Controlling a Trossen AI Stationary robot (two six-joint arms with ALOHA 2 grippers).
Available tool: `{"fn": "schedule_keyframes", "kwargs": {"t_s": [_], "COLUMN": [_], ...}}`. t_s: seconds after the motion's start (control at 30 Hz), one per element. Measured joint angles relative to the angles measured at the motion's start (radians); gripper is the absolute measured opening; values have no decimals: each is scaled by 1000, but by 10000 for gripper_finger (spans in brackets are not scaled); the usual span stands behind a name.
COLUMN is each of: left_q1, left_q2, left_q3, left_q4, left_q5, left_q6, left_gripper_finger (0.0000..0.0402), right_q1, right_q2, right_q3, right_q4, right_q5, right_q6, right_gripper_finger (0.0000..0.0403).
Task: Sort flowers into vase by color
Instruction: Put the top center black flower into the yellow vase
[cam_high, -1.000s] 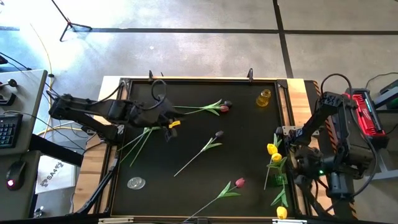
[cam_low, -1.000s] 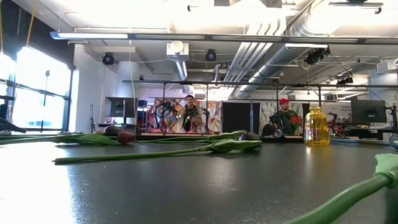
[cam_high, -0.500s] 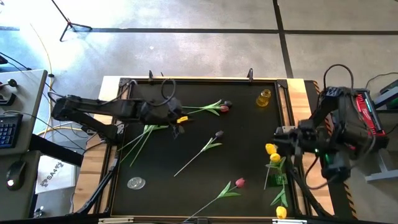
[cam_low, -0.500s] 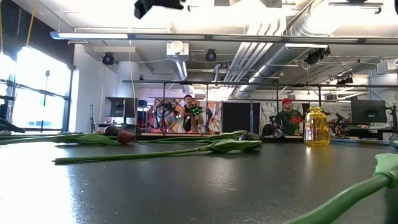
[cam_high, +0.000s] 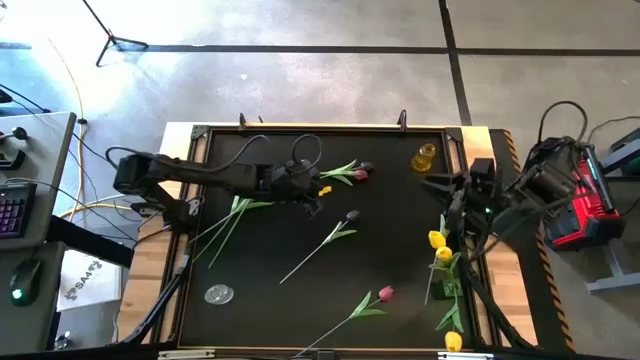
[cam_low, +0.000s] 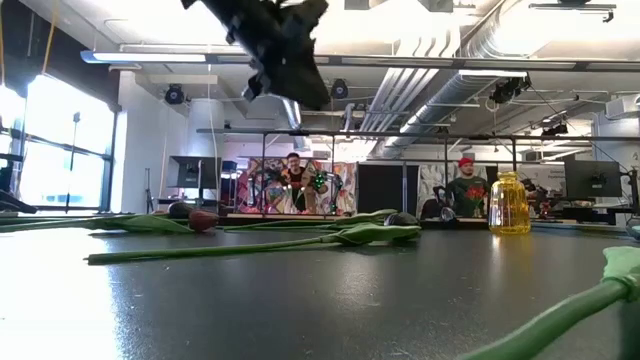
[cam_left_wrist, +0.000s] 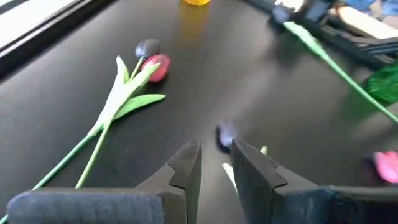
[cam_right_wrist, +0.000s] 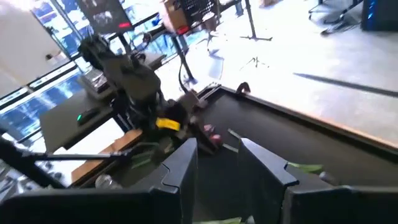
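Left gripper (cam_high: 318, 197) hangs above the black table (cam_high: 390, 240), its jaws a narrow gap apart and holding nothing, near a dark purple tulip with a long green stem (cam_high: 330, 236). Right gripper (cam_high: 437, 188) hovers near the small yellow glass vase (cam_high: 425, 157), jaws slightly parted and empty; yellow tulips (cam_high: 441, 254) lie just below it

We see two dark, jointed arms with looping black cables. The left gripper (cam_high: 318, 196) carries a yellow tab; the right gripper (cam_high: 432, 186) has tapered black fingers.
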Motion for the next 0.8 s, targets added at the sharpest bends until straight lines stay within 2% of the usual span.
{"fn": "schedule_keyframes", "kwargs": {"t_s": [0.2, 0.43, 0.63, 0.8], "left_q1": [107, 244, 355, 419], "left_q2": [48, 128, 198, 244], "left_q3": [0, 0, 0, 0], "left_q4": [-6, -1, -3, 16], "left_q5": [133, 216, 348, 429], "left_q6": [43, 272, 416, 480], "left_gripper_finger": [113, 162, 162, 152], "right_q1": [-134, -348, -526, -615], "right_q2": [17, 73, 154, 190], "right_q3": [0, 0, 0, 0], "right_q4": [146, 160, 205, 275], "right_q5": [-113, -242, -387, -460], "right_q6": [-137, -44, -44, -63], "right_gripper_finger": [106, 106, 106, 106]}}
